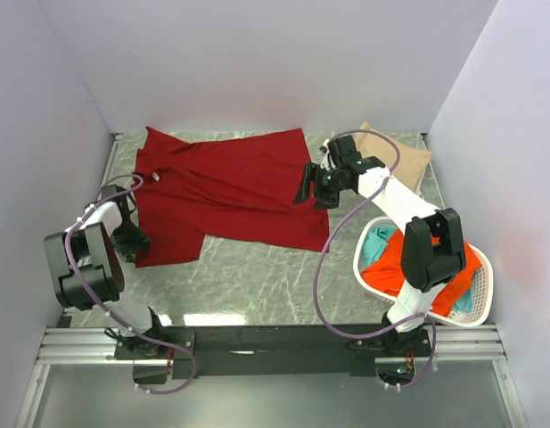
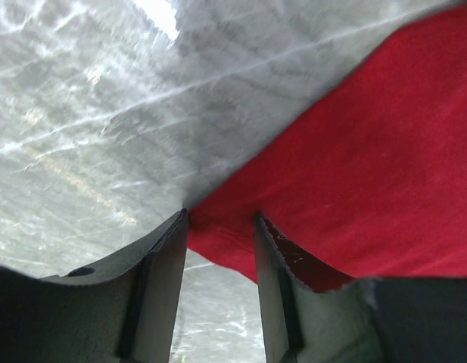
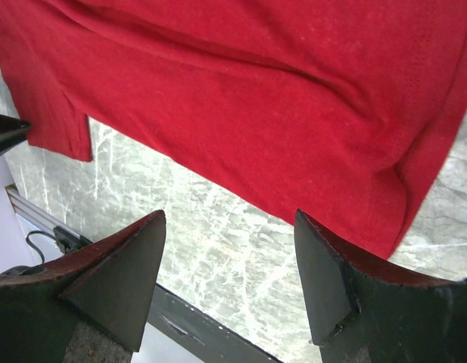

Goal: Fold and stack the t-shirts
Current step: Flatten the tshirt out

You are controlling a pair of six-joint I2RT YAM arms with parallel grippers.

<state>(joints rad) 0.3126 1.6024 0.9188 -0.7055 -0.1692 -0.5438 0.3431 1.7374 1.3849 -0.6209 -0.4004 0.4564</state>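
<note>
Grey marbled tabletop (image 1: 257,276), boxed in by plain white walls, is filling the overhead view. A dark red t-shirt (image 1: 230,187) is lying spread flat across the far left of it, unfolded, its sleeves out. The left gripper (image 1: 132,239) is sitting low at the shirt's near left corner. The right gripper (image 1: 308,185) is hovering over the shirt's right edge. A tan t-shirt (image 1: 395,156) is lying in the far right corner and appears already folded. A white laundry basket (image 1: 484,267) is standing at the near right, holding a crumpled orange-red t-shirt (image 1: 390,267) and a teal t-shirt (image 1: 377,242).

From the left wrist, the left gripper (image 2: 220,219) is straddling the red shirt's (image 2: 354,166) edge. Its jaws are standing partly apart with the hem between them, and bare table is showing through the gap, so it is not visibly pinching the cloth.

From the right wrist, the right gripper (image 3: 229,215) is hanging with its jaws wide apart, holding nothing, above the red shirt's (image 3: 256,91) hem and the table just beyond it.

Judging by this, the task is at an early stage: perhaps one shirt is done, the red one is about to get its first fold, and two are waiting in the basket.
</note>
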